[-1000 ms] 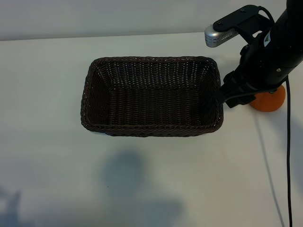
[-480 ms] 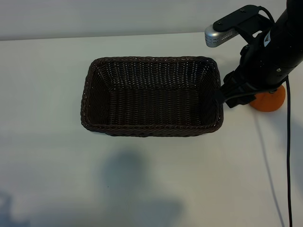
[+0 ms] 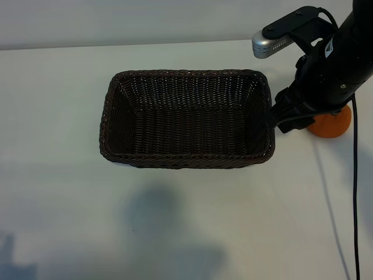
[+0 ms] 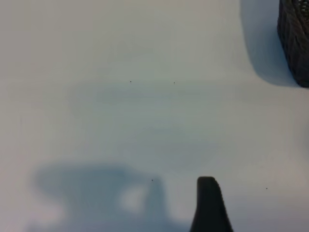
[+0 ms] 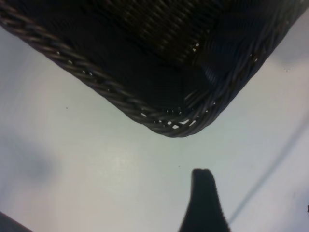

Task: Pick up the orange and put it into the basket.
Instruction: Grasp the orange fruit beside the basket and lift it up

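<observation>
Wicker basket (image 3: pixel 186 119) sits empty on a white table (image 3: pixel 58 192); the orange (image 3: pixel 332 123) lies beside it, under the right arm (image 3: pixel 285 119); finger spread unclear; closing off-centre could roll it away.

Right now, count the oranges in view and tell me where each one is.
1. The orange sits on the table to the right of the basket, largely covered by the right arm. The basket's visible interior holds none; more could hide behind that arm.

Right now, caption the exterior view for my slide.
Right arm hangs over the orange beside the empty wicker basket on a white table.
</observation>
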